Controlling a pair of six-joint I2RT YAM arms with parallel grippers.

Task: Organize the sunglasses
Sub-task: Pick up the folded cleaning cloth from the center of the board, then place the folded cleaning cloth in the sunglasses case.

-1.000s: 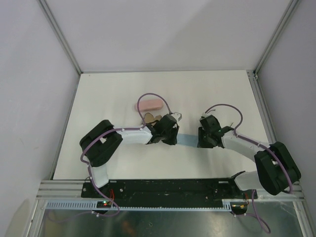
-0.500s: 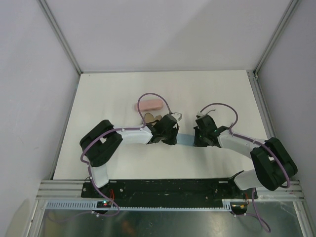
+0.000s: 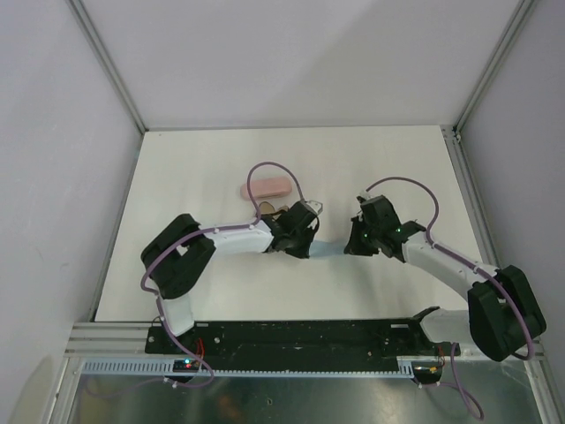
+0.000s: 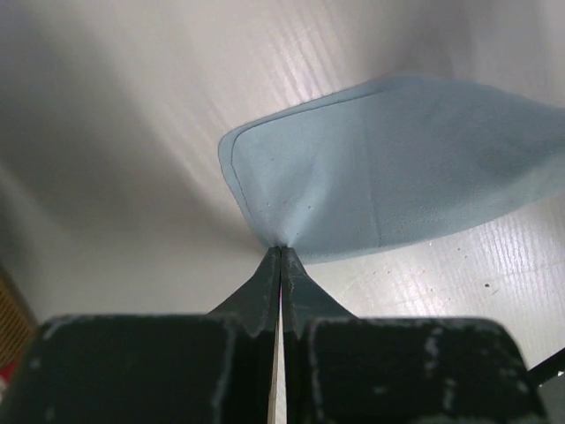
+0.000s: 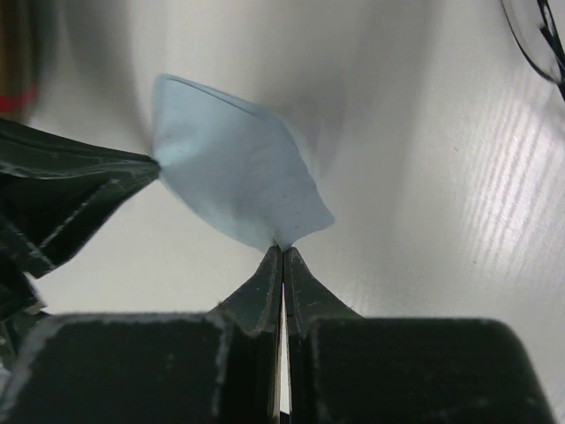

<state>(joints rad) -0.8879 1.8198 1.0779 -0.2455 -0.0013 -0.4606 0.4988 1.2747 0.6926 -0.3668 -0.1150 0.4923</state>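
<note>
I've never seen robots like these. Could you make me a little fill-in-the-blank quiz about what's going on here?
1. The left gripper and right gripper each have their jaws shut on the light blue ____.
2. The oblong case on the table is ____ in colour.
3. In the right wrist view, part of the sunglasses shows at the upper ____ corner.
Missing words: cloth; pink; right.

Cloth [image 4: 397,168]: soft, matt, light blue fabric is seen, finely textured.
Table [image 4: 132,106]: a white surface is shown, finely ribbed, with a soft sheen.
Left fingers [image 4: 258,296]: matt black plastic is seen, worn pale at the edges.
Cable [image 3: 269,165]: a smooth purple sheath is seen.
</note>
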